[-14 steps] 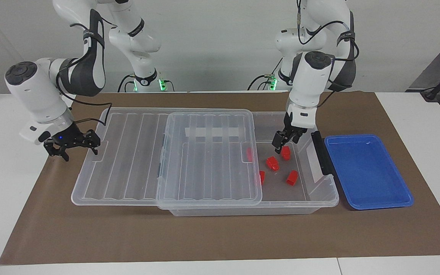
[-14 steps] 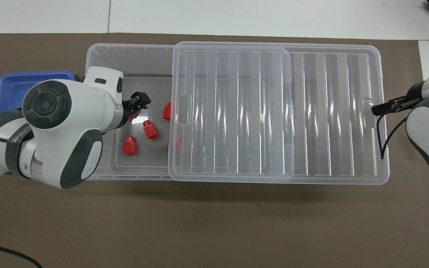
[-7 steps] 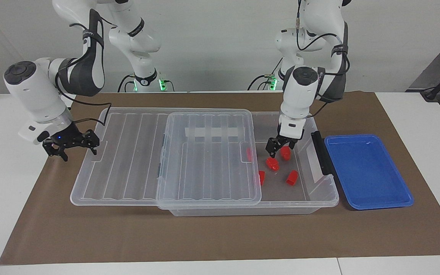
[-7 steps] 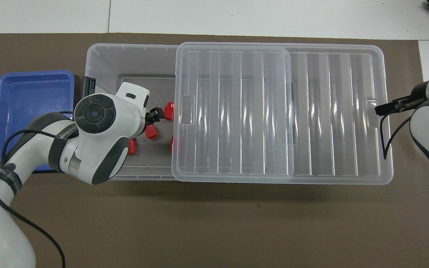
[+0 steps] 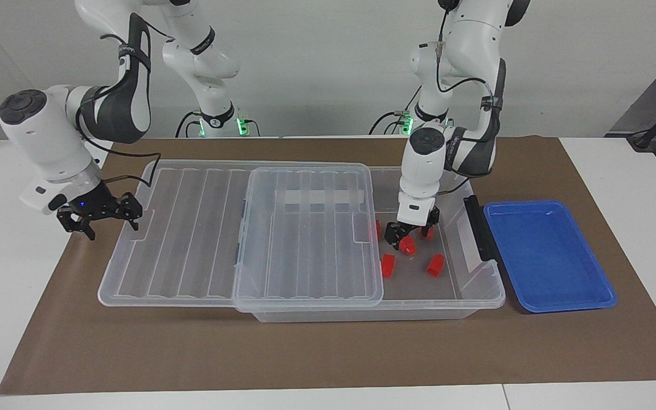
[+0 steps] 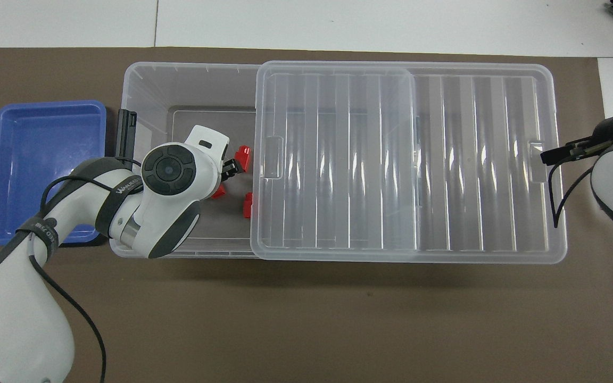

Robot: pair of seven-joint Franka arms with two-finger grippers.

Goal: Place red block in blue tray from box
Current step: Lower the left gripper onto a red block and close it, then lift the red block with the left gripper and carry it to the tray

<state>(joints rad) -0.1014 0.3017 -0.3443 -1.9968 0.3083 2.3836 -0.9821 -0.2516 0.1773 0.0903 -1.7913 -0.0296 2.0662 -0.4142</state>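
Your left gripper (image 5: 402, 239) is down in the box (image 5: 445, 296), fingers spread around the red block (image 5: 407, 245), apparently not yet pinching. Your right gripper (image 5: 100, 213) is open at the edge of the lid (image 5: 203, 228), which is slid aside. The blue tray (image 5: 550, 302) waits beside the box.

Left tool (image 5: 402, 236) down inside large clear plastic box (image 5: 447, 290), fingers straddling small red plastic block (image 5: 408, 245). Glossy blue rectangular tray (image 5: 550, 256) at box's 9 o'clock. Right tool (image 5: 100, 213) at ribbed translucent lid's (image 5: 237, 233) 3 o'clock edge.
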